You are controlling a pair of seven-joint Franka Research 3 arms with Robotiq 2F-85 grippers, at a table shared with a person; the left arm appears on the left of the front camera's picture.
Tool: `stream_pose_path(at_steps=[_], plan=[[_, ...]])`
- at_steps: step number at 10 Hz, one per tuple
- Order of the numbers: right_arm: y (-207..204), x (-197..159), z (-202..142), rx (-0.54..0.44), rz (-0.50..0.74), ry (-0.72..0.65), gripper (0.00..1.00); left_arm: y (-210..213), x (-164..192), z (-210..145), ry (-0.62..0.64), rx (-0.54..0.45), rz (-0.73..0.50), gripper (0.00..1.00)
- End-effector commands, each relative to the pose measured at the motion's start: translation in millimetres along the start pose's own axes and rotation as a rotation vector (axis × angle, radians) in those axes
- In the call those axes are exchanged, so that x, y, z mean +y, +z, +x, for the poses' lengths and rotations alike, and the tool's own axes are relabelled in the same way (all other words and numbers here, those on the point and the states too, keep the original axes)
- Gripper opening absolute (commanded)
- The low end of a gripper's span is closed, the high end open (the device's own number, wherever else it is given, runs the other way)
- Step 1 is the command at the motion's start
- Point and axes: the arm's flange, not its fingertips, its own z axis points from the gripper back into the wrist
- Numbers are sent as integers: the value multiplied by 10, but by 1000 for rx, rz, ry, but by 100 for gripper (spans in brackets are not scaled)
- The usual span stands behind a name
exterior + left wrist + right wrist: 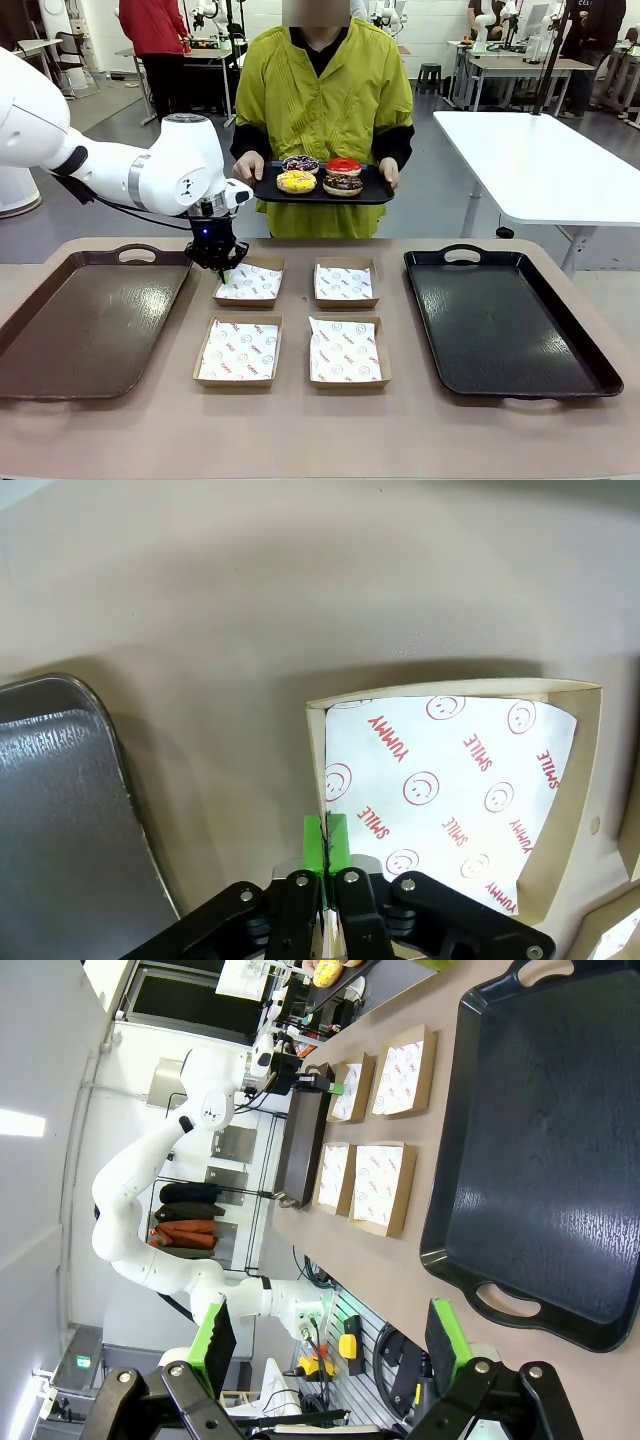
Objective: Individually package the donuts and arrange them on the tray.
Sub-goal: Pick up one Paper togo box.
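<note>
Currently my left gripper (325, 835) pinches a side wall of the shallow brown paper-lined cardboard box (590, 750); the four iced ring donuts (320, 175) lie beyond that box on the person's black tray (370, 193); right gripper (330, 1312) gapes empty.

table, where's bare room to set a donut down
Brown tray, left of the boxes, and black tray, right of them, are bare. Crowded: the far-left box, where the left gripper pinches its wall.
</note>
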Motion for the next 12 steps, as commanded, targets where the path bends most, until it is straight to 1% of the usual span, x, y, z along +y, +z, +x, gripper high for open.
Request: stream_pose_path(at_steps=[1,3,4,5,7,8,10,12], plan=[[-4,-9,16,-15,17,8,100,23,-49,60,32,10,37,0],[-4,-9,16,-15,17,8,100,113,-62,43,45,6,46,0],[-4,-9,16,-15,17,8,100,306,-63,64,65,17,30,0],[-4,-9,16,-15,17,8,100,594,-78,59,74,6,51,0],[-4,-9,16,-15,17,8,100,1218,-97,68,40,-46,45,0],[-4,-9,16,-15,17,8,100,1458,-92,59,29,-47,38,0],[-4,-9,16,-15,17,8,100,1839,-81,161,50,-70,33,0],[-4,-9,16,-15,17,8,100,1955,-38,233,85,-67,14,0]])
